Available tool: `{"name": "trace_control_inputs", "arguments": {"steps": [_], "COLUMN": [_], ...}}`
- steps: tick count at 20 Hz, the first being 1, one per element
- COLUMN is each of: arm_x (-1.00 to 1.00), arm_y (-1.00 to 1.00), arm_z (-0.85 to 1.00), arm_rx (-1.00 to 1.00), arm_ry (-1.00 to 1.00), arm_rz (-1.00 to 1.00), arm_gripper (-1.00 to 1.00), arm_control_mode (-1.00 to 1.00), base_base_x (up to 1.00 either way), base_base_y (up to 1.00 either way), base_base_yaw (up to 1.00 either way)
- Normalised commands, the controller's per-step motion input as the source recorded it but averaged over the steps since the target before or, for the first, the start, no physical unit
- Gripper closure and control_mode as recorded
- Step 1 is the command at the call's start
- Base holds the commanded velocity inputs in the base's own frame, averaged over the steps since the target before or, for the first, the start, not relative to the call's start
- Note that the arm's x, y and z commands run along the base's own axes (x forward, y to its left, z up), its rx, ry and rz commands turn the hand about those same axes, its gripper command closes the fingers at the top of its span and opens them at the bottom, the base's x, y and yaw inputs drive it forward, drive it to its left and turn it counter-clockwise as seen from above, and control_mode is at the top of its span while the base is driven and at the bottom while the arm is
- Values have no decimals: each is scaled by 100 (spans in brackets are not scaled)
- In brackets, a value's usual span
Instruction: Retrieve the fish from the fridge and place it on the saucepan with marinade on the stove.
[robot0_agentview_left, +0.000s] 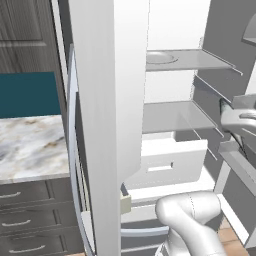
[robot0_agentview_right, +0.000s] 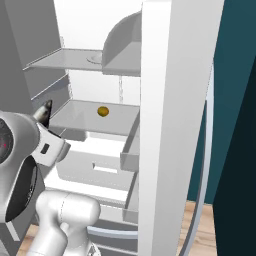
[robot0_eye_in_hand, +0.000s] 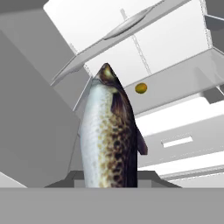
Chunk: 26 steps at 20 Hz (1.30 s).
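Hand view: fish stands lengthwise out of the claw, pointed end away from the camera, spotted brown flank and pale belly showing; the jaws are closed part-way onto its body at the bottom of the frame, so the grip looks firm, though the fingertips themselves are mostly hidden by the fish. Behind it, the open fridge: white interior, grey shelves, a drawer with a slot handle, and a small yellowish round item lying on the middle shelf, well apart from the fish. Right base view: the hand sits at the left edge, just outside the fridge mouth, with the fish tip poking up past it near the left end of that shelf; the yellow item rests farther in. Left base view: fridge door stands wide, a marble tabletop to its left. Judgement: retrieval step is about done, fish lifted clear of the shelf; held end-on, likely so it passes between the doors without snagging. Saucepan and stove are yet to be reached, so the placing half remains.
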Motion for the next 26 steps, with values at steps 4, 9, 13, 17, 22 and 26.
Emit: {"name": "trace_control_inputs", "arguments": {"steps": [4,9,13,17,22,26], "arm_x": [0,0,0,0,0,0], "arm_y": [0,0,0,0,0,0], "arm_z": [-5,-1,0,0,0,0], "arm_rx": [0,0,0,0,0,0], "arm_ry": [-9,-1,0,0,0,0], "arm_rz": [0,0,0,0,0,0], "arm_gripper": [100,100,100,100,100,100], "arm_control_mode": [-100,100,100,100,100,100], "base_base_x": [0,-6,-57,-81,-81,-70], "base_base_y": [0,0,0,0,0,0], "base_base_yaw": [0,1,5,8,7,6]}}
